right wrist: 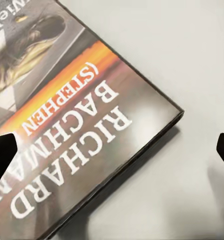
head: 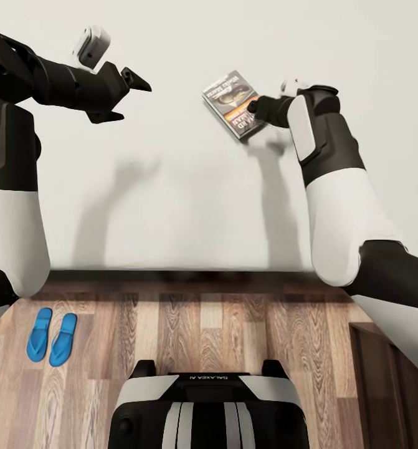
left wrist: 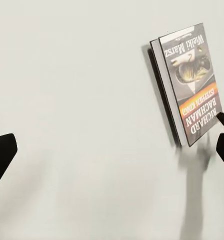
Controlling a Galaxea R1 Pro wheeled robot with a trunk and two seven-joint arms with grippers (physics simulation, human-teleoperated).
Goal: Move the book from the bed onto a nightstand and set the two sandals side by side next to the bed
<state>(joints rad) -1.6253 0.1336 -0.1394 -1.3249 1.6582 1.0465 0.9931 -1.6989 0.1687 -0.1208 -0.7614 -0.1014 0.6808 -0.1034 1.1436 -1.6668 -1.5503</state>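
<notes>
Right gripper [head: 253, 107] open over book [head: 230, 100], sandals [head: 52, 337] paired on floor [head: 202, 330]

Book [head: 232, 103] lay flat on the light grey bed [head: 190, 206] mattress, cover up, dark picture with orange band and white lettering, skewed to the bed edge. Two blue sandals [head: 52, 337] lay side by side on the wood floor, near the bed.
</notes>
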